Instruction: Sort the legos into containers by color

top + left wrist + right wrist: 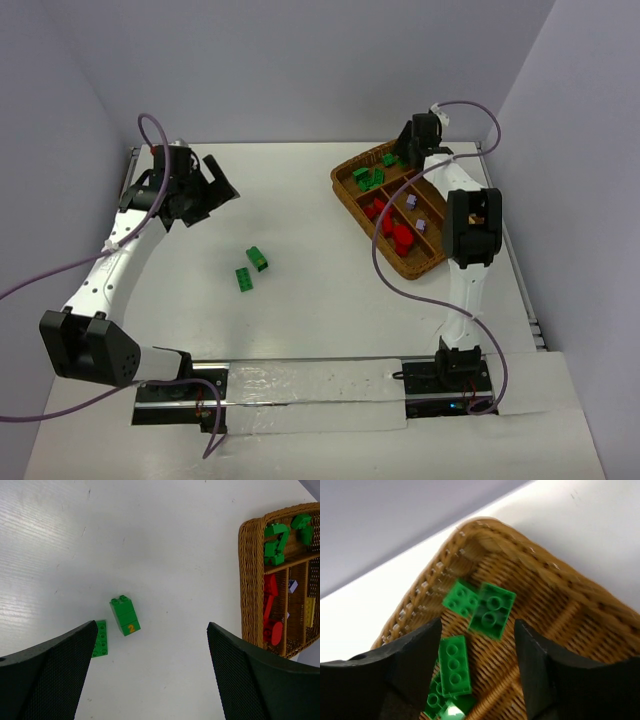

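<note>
Two green legos lie on the white table: a tall stacked one marked "2" (pixel 258 259) (pixel 125 615) and a flat plate (pixel 244 279) (pixel 100 638). My left gripper (pixel 215 185) (pixel 151 626) hangs open high above them, nothing between its fingers. The wicker tray (pixel 345 190) (pixel 420 600) holds the containers. My right gripper (pixel 410 150) (pixel 477 625) stands open over its far end compartment. A blurred green lego (pixel 492 611) shows loose between and below the jaws, touching neither. Other green legos (pixel 454 665) lie in that compartment.
Red legos (pixel 395 232) (pixel 270 610) fill one long section, lilac-white ones (pixel 412 201) another, and a yellow one (pixel 310 611) lies further right. Grey walls close in behind and beside the table. The tray's rim (pixel 250 580) stands right of the left gripper.
</note>
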